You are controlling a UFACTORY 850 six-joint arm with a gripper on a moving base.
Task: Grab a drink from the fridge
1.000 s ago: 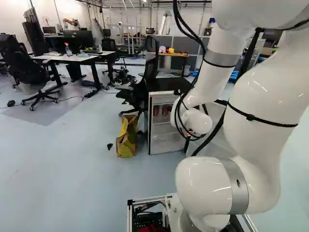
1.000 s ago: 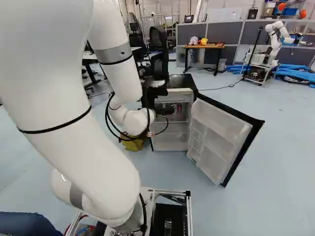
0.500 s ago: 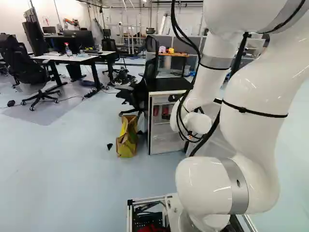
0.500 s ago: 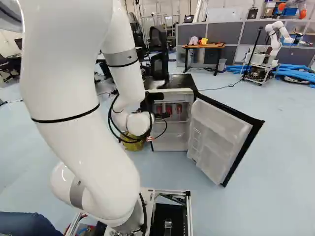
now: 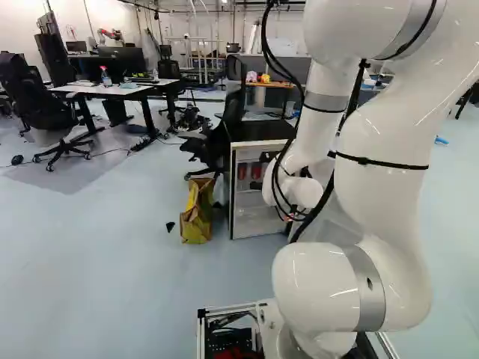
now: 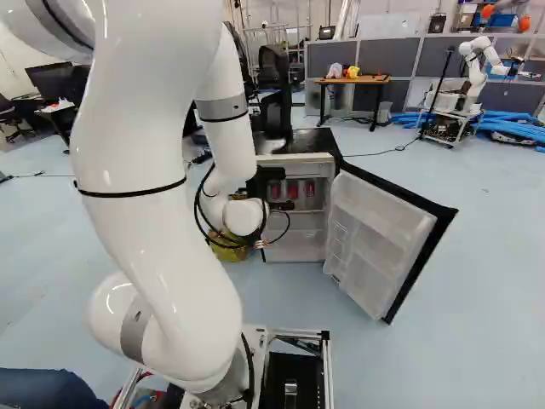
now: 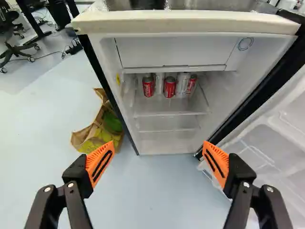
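Several cans (image 7: 169,87) on the fridge (image 7: 185,16) shelf (image 7: 164,108) | door (image 6: 385,237) already open | my hand (image 7: 157,161) spread wide, empty, short of them | left: reach in, pinch one, bring it out

Arm (image 6: 157,230) bent forward, claw (image 6: 287,189) spread wide

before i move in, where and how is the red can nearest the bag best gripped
Probably round its middle, the tool coming level through the fridge front: the red can stands upright, round-sided, with the compartment above hindering a top grip.
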